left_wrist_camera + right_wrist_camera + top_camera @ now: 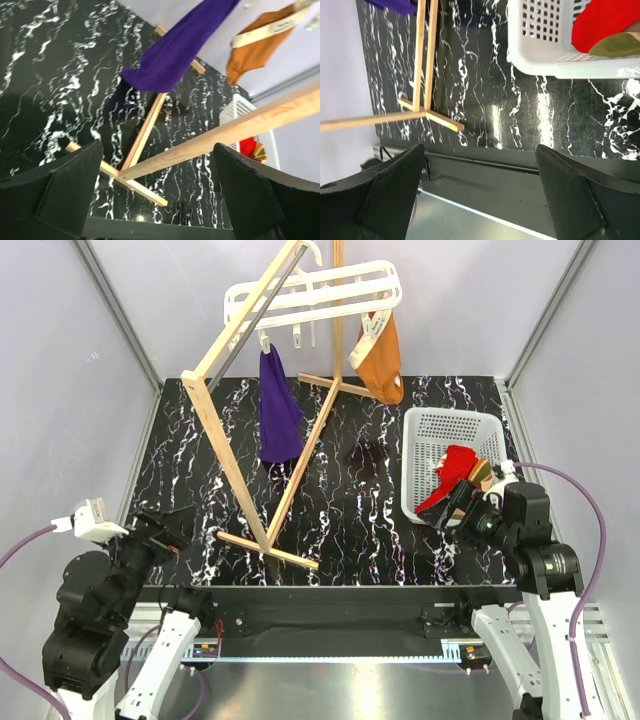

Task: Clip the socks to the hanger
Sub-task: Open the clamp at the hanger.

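The white hanger (320, 292) hangs from the top of the wooden stand. A purple sock (280, 410) and an orange sock (382, 365) hang clipped to it; both also show in the left wrist view, purple (175, 50) and orange (257, 47). A red sock (455, 468) and a striped sock (481, 472) lie in the white basket (432, 420). My right gripper (458, 504) is open and empty just in front of the basket's near edge. The right wrist view shows its jaws (480, 195) wide apart and the red sock (605, 22) above. My left gripper (170, 530) is open and empty at the near left (157, 195).
The tall wooden A-frame stand (230, 450) fills the middle left of the table, its foot bar (268, 550) near the front edge. Its slanted bar (225, 135) crosses the left wrist view. The enclosure's walls stand at both sides and at the back.
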`<state>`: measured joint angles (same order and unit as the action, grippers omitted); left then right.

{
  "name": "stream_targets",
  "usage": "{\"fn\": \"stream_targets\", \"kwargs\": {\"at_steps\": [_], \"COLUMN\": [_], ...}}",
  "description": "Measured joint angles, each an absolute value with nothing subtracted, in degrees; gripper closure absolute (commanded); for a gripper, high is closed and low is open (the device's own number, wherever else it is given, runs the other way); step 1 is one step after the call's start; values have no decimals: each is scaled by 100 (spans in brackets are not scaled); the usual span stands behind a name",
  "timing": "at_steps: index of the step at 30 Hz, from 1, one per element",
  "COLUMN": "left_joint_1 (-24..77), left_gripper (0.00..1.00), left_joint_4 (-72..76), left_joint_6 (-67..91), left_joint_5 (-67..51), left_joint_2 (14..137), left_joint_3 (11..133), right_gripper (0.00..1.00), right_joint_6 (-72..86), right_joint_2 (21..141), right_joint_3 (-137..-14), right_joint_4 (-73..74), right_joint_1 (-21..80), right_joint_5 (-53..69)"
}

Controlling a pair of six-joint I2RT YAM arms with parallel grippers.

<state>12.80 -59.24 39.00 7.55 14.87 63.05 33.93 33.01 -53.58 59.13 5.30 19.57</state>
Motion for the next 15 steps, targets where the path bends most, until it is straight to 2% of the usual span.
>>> {"fn": "stream_targets", "kwargs": {"at_steps": [8, 15], "left_joint_1": [1693, 1634], "left_gripper": [1, 1], "left_joint_4": [-6418, -5986], "left_joint_6": [3870, 3590], "left_joint_5": [1861, 2536], "left_joint_2": [2827, 4252], "left_joint_3": [7111, 8062], "right_gripper": [0, 0], "right_joint_6": [2657, 2344], "right_joint_2": [4091, 4429], "right_joint_3": [-5478, -5710], "right_joint_4": [5887, 5708], "right_joint_1": [530, 602], "right_joint_5": [2674, 3400]}}
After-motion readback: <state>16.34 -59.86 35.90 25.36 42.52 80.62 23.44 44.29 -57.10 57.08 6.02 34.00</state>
